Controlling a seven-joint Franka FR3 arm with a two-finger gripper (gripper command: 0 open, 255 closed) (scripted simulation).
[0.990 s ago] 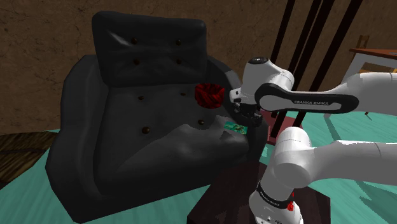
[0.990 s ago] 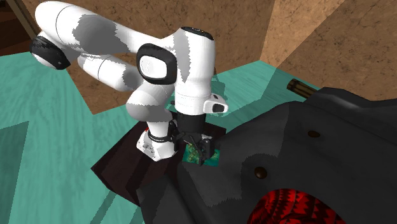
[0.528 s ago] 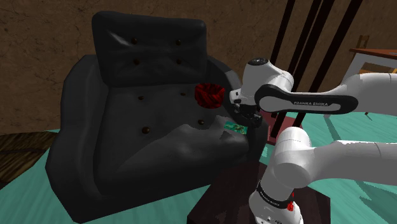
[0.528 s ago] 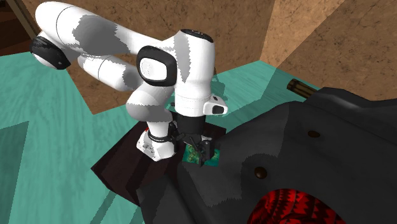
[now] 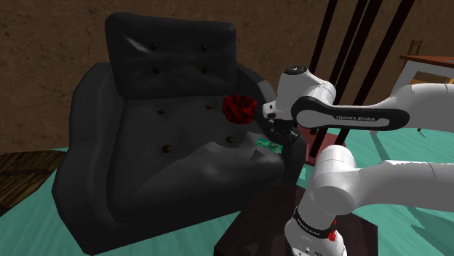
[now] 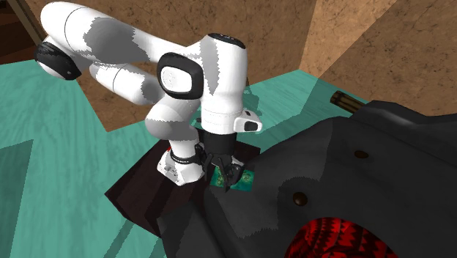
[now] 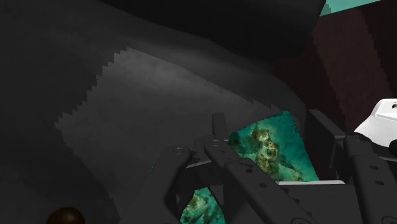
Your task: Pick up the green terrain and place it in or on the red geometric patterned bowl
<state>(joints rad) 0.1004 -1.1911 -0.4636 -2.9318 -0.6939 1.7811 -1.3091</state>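
We've got the arm [image 5: 349, 174] in front of us: fat, rounded white shells, smooth as piping, with patches of grey shading across them. At three o'clock in the shoulder view a black band [image 5: 342, 115] wraps one link, and we can read white lettering on it, FRANKA EMIKA. Down at five o'clock there's a small red dot [image 5: 332, 236] on the white base column. In the second exterior view we see a rounded black panel [image 6: 179, 77] set into a white shell, a black joint cap [image 6: 51, 59] out at ten o'clock, a small white flange [image 6: 247, 123] at the wrist, and under it the all-black gripper [image 6: 229, 184].
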